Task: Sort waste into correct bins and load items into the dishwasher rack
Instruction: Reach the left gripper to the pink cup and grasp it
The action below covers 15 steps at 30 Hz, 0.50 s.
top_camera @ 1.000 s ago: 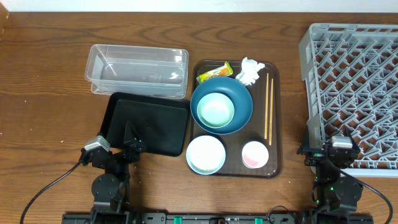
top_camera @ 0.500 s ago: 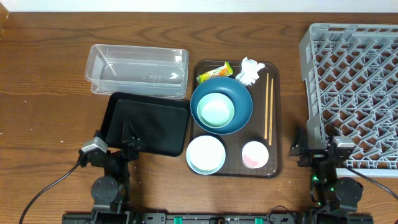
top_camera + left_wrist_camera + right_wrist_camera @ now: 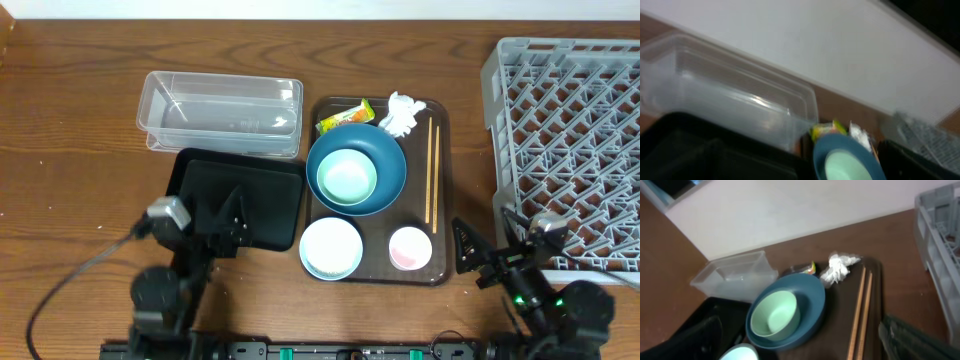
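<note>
Along the near edge of the wooden table (image 3: 80,150), both arms are raised with nothing in them. The left pincer (image 3: 221,208) hangs over the shallow black rectangular tray (image 3: 262,190), fingers spread. The right pincer (image 3: 486,240), also spread wide, sits between the large brown serving tray (image 3: 441,190) and the light-grey lattice dishwasher rack (image 3: 570,130).

The pair of wooden chopsticks (image 3: 432,175) and the small pink cup (image 3: 410,248) lie nearest the right arm, so one of them is probably its first pick. For the chopsticks, it should come straight down, close across both sticks near their middle, and lift them level.

The left arm would do well to take the yellow-green snack wrapper (image 3: 345,117) or the crumpled white tissue (image 3: 402,113), both behind the large blue bowl (image 3: 385,160). It should reach over the bowl's rim without nudging the small mint-green bowl (image 3: 346,177) nested inside.
</note>
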Each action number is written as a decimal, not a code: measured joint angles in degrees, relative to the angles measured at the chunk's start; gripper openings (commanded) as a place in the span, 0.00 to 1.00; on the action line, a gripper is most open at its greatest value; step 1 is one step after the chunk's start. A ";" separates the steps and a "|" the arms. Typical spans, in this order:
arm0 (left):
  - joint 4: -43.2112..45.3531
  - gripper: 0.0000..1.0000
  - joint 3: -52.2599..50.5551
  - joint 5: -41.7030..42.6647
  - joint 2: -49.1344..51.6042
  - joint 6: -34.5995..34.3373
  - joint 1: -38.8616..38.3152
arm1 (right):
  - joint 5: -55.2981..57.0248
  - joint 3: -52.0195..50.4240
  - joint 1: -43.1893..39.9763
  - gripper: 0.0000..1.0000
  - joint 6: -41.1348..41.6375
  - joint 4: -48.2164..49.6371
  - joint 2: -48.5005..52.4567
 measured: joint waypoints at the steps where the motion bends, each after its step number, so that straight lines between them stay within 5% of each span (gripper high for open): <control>1: -3.82 0.99 4.04 1.16 3.65 0.00 0.00 | 0.31 2.97 0.00 0.99 -0.63 -3.28 2.43; 8: -25.46 0.99 31.95 10.78 31.01 1.01 0.00 | 5.79 24.50 0.00 0.99 -8.17 -24.74 23.10; 15: -28.87 0.98 43.39 22.29 42.97 0.11 0.00 | 7.04 41.94 0.00 0.99 -14.53 -36.41 38.25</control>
